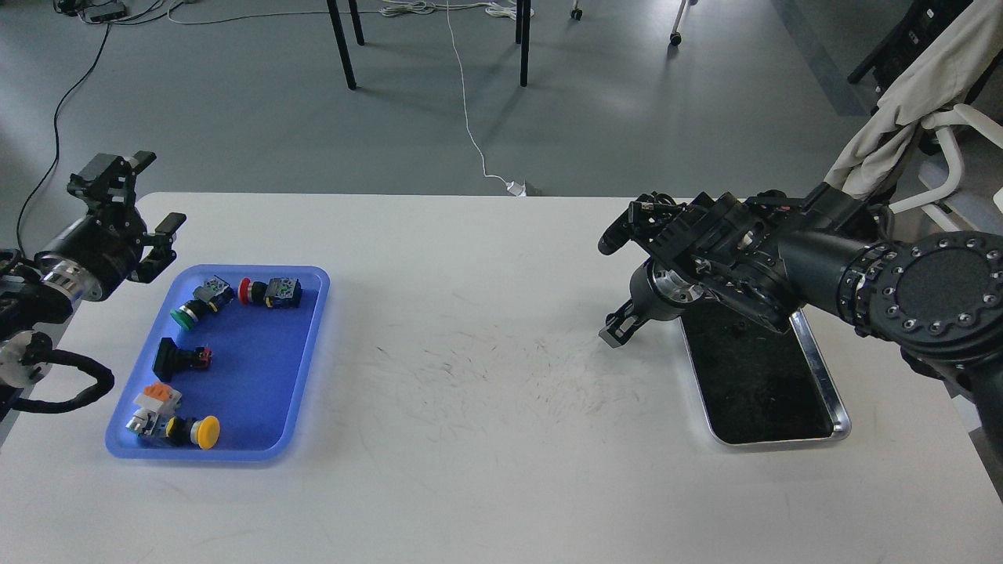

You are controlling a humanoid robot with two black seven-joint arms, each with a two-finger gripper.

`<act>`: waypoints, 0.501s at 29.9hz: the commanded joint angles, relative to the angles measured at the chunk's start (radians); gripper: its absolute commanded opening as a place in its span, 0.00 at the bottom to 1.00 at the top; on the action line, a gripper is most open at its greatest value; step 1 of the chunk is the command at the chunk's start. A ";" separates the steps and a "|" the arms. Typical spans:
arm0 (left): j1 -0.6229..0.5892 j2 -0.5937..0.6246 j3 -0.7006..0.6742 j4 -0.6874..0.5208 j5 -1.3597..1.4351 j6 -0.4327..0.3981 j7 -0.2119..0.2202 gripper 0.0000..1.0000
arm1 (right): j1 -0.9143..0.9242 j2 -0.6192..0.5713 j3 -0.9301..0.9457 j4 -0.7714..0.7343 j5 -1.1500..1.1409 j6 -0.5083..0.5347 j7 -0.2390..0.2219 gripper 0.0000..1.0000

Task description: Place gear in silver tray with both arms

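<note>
Partly hidden silver tray (823,376) under right pincer (615,286), left pincer (153,196), both spread wide, empty

Black arms (823,258); silver joints; cables

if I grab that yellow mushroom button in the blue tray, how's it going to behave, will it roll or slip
The yellow-capped button lies on its side at the near end of the blue tray. Its round cap could let it pivot or roll a little, though the boxy body behind it should limit that. It looks rigid, hard plastic, probably light. The smooth cap may slip; gripping the squarer body seems safer.
</note>
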 commanded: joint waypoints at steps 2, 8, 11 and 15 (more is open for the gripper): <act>0.000 0.002 0.000 0.000 0.000 0.000 0.000 0.98 | -0.004 0.000 0.000 0.003 -0.001 0.000 0.000 0.48; 0.000 0.002 0.000 0.000 0.000 0.000 0.000 0.98 | -0.007 0.000 -0.002 0.000 -0.003 0.000 0.000 0.46; 0.000 0.004 0.000 0.000 0.000 -0.002 0.000 0.99 | -0.011 0.000 -0.003 -0.009 -0.004 0.000 0.000 0.46; 0.000 0.004 0.000 0.000 0.000 -0.002 0.000 0.98 | -0.011 0.000 -0.005 -0.012 -0.004 0.000 0.000 0.46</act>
